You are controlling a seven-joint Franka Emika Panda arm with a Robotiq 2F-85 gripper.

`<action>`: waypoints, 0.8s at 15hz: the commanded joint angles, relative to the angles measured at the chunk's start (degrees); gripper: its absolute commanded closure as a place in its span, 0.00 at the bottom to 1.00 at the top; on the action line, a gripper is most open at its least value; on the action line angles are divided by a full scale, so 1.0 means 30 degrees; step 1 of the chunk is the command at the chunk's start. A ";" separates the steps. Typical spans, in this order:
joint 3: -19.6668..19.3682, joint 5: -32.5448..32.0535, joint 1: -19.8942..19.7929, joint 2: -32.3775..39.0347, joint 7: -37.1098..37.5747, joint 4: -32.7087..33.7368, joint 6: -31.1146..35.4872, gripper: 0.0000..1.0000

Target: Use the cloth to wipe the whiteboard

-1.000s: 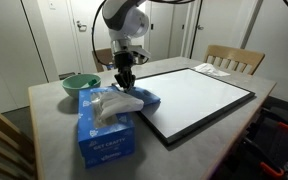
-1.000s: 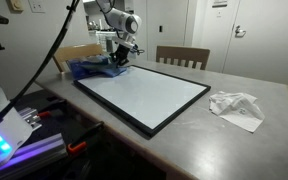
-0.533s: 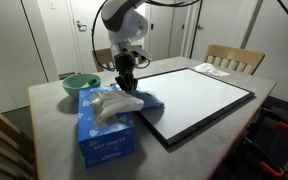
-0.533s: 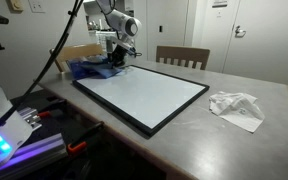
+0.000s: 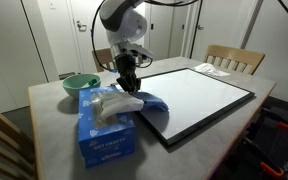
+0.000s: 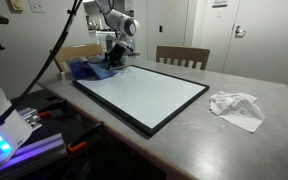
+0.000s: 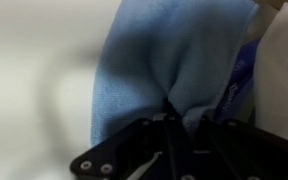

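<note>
My gripper point(image 5: 129, 85) is shut on the blue cloth point(image 5: 149, 100), which hangs from its fingertips at the far-left corner of the whiteboard point(image 5: 199, 95). In the wrist view the cloth point(image 7: 149, 70) fills the middle, pinched between the dark jaws of the gripper point(image 7: 174, 120). In both exterior views the board lies flat on the table, glossy white with a thin black frame point(image 6: 144, 95). The gripper point(image 6: 115, 60) holds the cloth point(image 6: 92, 70) at the board's far-left corner, a little above the surface.
A blue tissue box point(image 5: 106, 135) with white tissue stands right beside the cloth. A green bowl point(image 5: 80, 85) sits behind it. Crumpled white paper point(image 6: 236, 107) lies at the table's right. Wooden chairs point(image 6: 182, 57) stand round the grey table point(image 6: 244, 140).
The gripper with the cloth has shifted slightly away from the board's corner and lifted a little; the cloth trails with it.
</note>
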 commanded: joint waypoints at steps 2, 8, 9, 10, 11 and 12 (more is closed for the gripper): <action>-0.0344 -0.1661 0.0580 -0.1174 -0.1229 -0.1644 0.2456 0.98; 0.0085 -0.3538 0.0936 -0.2869 -0.3294 -0.4698 0.4552 0.98; 0.0065 -0.3812 0.0940 -0.3309 -0.3653 -0.5400 0.4957 0.98; 0.0091 -0.3967 0.0860 -0.3688 -0.3985 -0.6100 0.5482 0.98; 0.0053 -0.3882 0.0827 -0.4030 -0.4350 -0.6733 0.6046 0.98; 0.0135 -0.3828 0.0685 -0.4518 -0.4588 -0.7600 0.6830 0.98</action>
